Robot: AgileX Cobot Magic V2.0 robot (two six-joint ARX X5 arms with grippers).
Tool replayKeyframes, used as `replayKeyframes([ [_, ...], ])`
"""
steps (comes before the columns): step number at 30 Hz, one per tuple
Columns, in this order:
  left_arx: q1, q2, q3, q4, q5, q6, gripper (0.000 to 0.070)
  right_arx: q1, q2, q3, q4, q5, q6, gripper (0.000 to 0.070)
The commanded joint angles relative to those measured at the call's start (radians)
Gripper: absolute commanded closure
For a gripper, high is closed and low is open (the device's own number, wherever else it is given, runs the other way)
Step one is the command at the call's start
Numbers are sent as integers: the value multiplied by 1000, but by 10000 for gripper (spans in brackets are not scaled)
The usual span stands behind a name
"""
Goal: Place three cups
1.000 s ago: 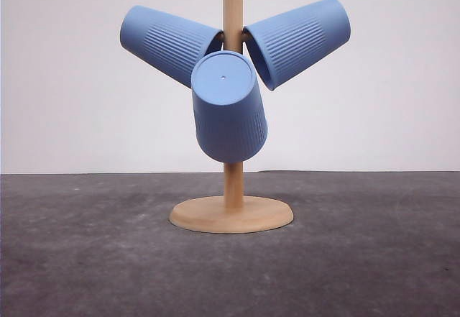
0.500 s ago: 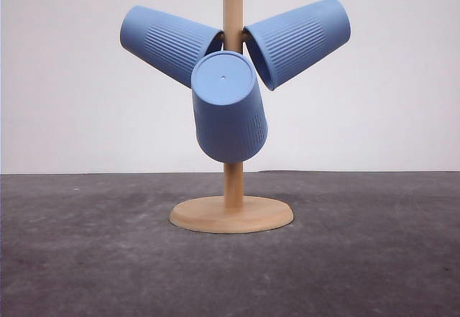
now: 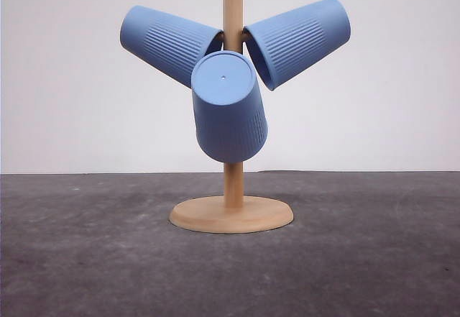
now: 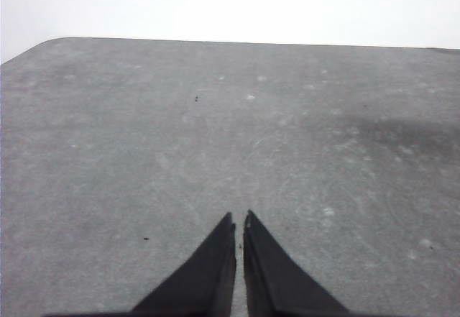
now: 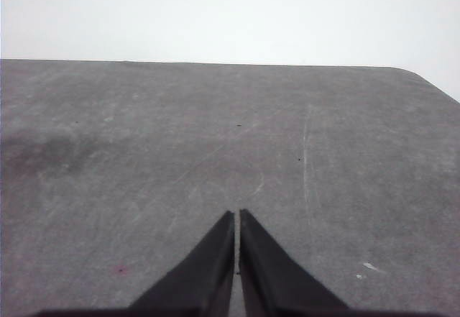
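Note:
Three light-blue ribbed cups hang upside down on a wooden peg stand (image 3: 232, 187) in the front view. One cup (image 3: 169, 42) slants up to the left, another cup (image 3: 298, 40) slants up to the right, and a third cup (image 3: 228, 108) points its flat base toward the camera. My left gripper (image 4: 238, 220) is shut over bare grey table, holding nothing. My right gripper (image 5: 237, 215) is likewise shut and holds nothing above the table surface.
The stand's round wooden base (image 3: 231, 214) rests on the dark grey table (image 3: 86, 259) at mid-depth. A white wall lies behind. The table's far edge and a rounded corner (image 4: 43, 44) appear in the left wrist view.

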Motion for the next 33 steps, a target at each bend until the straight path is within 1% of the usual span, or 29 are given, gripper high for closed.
replayKeyframes([
  [1,2,-1,-14,-4,-3,6,700,0,1,-2,12,0,13,694],
  [33,2,-1,-14,-4,-3,6,700,0,1,-2,12,0,13,694],
])
